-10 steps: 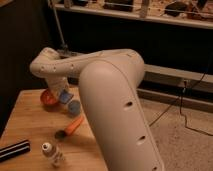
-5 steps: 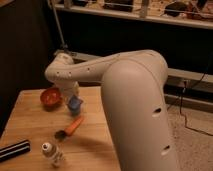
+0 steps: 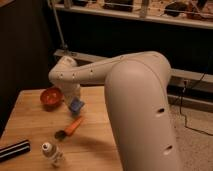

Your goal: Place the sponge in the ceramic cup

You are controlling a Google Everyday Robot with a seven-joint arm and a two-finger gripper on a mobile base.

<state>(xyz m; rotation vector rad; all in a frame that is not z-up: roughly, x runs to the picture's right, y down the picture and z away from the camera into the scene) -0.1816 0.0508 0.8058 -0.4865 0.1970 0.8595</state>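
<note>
My white arm reaches from the lower right across the wooden table (image 3: 30, 125), bends at the elbow and points down. The gripper (image 3: 73, 98) hangs at its end, just right of the orange-red bowl (image 3: 51, 97). A small blue shape (image 3: 76, 105) sits at the gripper's tip. Its bright blue reads as part of the gripper's finger. The ceramic cup would be at the same spot, but I cannot separate it from the blue finger, and the arm hides that spot's left side.
An orange carrot-like piece (image 3: 74, 125) lies on the table in front of the blue shape. A small white bottle (image 3: 50, 150) stands near the front edge and a black bar (image 3: 14, 150) lies at the front left. Dark shelving fills the background.
The arm's bulk has shifted right and toward the camera, and the elbow has moved right. The blue shape now shows more plainly at the gripper's tip, slightly right of where it was.
</note>
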